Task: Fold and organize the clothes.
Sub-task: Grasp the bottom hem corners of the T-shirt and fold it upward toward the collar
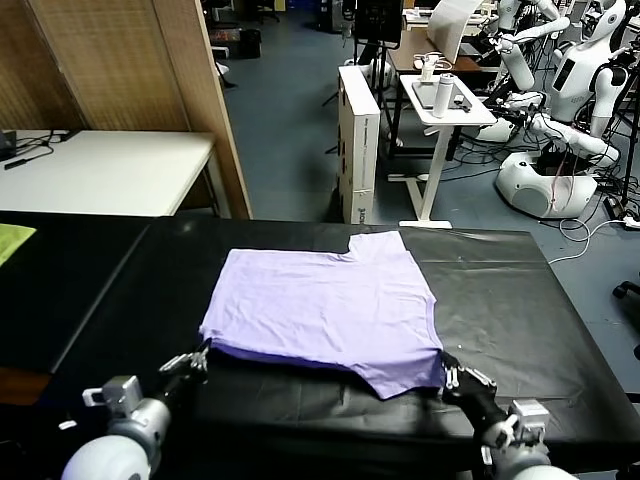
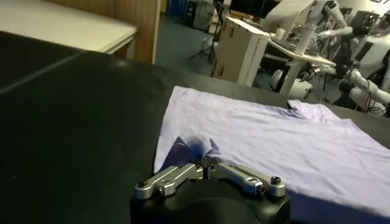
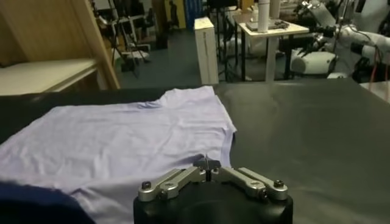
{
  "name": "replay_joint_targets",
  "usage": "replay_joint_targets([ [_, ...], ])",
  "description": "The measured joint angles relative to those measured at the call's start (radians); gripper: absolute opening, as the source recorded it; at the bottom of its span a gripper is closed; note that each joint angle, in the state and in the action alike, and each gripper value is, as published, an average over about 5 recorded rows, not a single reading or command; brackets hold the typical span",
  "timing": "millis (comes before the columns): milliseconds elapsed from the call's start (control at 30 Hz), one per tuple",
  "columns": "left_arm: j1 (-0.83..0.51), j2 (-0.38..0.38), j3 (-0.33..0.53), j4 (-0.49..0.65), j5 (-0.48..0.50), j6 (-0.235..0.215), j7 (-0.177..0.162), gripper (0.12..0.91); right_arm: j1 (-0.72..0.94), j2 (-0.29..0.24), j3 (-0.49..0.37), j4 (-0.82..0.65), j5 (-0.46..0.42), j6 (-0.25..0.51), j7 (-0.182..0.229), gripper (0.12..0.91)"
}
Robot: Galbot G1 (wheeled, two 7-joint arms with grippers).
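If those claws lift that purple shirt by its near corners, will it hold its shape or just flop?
The T-shirt would probably flop: its thin fabric is wrinkled, and only its far part lies on the black table. It looks light, so the middle would likely sag between the left gripper and the right gripper.

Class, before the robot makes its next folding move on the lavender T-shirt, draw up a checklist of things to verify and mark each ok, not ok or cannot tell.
1. Left gripper shut at the near left corner of the T-shirt: ok.
2. Right gripper shut at the near right corner: ok.
3. Fabric really pinched in each gripper: ok.
4. Shirt lies wholly on the black table, clear of its edges: not ok, the shirt's near edge is held up.
5. Shirt free of wrinkles: not ok, light creases show.
6. Yellow-green cloth well away from the shirt: ok.
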Motion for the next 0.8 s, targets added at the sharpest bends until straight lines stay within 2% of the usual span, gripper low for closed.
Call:
replay_joint_targets([
  [367, -0.102, 0.027, 0.037, 0.065, -0.003, 0.004, -0.004, 0.149, 0.192, -0.006, -0.059, -0.123, 0.016, -0.013, 0.008, 0.138],
  [800, -0.195, 0.047, 0.086, 0.151, 0.0, 0.003, -0.006, 0.149, 0.256, 0.024, -0.098, -0.194, -0.003, -0.017, 0.005, 0.138],
])
